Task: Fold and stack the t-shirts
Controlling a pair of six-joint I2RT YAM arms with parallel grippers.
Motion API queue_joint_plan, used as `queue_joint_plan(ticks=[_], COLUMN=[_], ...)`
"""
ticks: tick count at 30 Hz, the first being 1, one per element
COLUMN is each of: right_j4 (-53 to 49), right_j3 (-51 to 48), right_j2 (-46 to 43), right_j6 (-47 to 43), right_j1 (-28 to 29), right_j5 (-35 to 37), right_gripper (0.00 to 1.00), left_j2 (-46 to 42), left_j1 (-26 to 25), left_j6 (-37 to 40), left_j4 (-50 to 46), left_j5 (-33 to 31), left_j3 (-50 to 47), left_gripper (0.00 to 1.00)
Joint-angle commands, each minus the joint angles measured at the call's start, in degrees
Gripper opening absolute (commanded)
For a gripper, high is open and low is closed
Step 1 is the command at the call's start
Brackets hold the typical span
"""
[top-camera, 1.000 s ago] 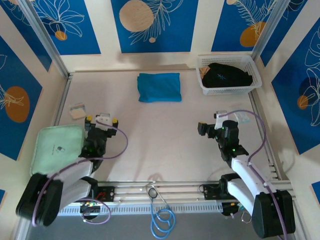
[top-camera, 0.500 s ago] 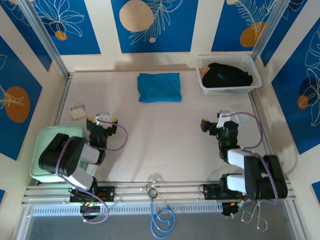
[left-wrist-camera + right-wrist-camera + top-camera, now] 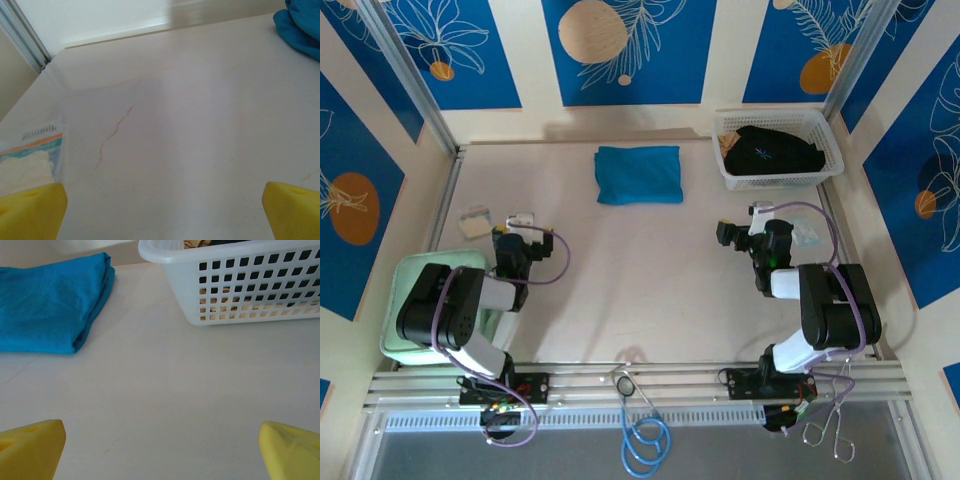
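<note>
The folded teal-blue t-shirt (image 3: 638, 174) lay on the table (image 3: 620, 270), far side, middle. The black t-shirt (image 3: 772, 150) sat bundled in the white mesh basket (image 3: 732, 178) at the far right. The left gripper (image 3: 161, 210) and right gripper (image 3: 160, 450) hung low, jaws wide apart and empty.

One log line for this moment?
blue shirt: folded; black shirt: in basket; left hand: open, empty; right hand: open, empty

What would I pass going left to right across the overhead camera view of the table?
Green pad → left tool → teal shirt → white basket with the black shirt in it.
</note>
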Motion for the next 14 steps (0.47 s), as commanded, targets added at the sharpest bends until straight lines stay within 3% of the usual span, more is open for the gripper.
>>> queue_joint_plan(ticks=[1, 14], right_j4=[-0.2, -0.2], right_j3=[0.5, 0.4], right_j2=[-0.3, -0.4], right_j6=[-1.0, -1.1], right_j1=[0.1, 0.1], right_j5=[-1.1, -1.0], right_gripper=[0.99, 0.99], left_j2=[-0.8, -1.0], left_j1=[0.5, 1.3], left_j6=[-1.4, -1.7], left_j4=[-0.4, -1.4], left_j5=[1.1, 2.9], left_j3=[0.4, 0.8], left_gripper=[1.0, 1.0])
